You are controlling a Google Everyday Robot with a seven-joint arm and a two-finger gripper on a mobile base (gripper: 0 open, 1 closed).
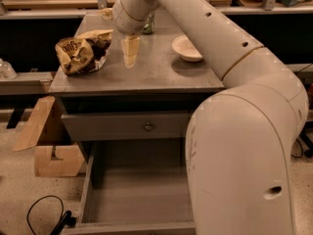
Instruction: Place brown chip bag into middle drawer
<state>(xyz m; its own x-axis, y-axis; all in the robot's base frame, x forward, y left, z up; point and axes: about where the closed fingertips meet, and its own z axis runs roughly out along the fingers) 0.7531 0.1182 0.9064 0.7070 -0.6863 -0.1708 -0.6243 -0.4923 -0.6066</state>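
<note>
Grey surface (156, 75) with crumpled bag (80, 53) at its left end, gripper (130, 53) poised just right of it without touching, fingers (126, 48) spread wide, holding nothing, bowl (187, 48) farther right, drawer (139, 195) pulled open below.

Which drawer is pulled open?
The lower one, the middle drawer: its grey floor shows, while the drawer front with the knob above is shut. The end effector hovers over the cabinet top, near the brown chip bag.

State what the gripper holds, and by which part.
Nothing. The gripper hangs empty over the table, beside the chip bag, not touching it.
</note>
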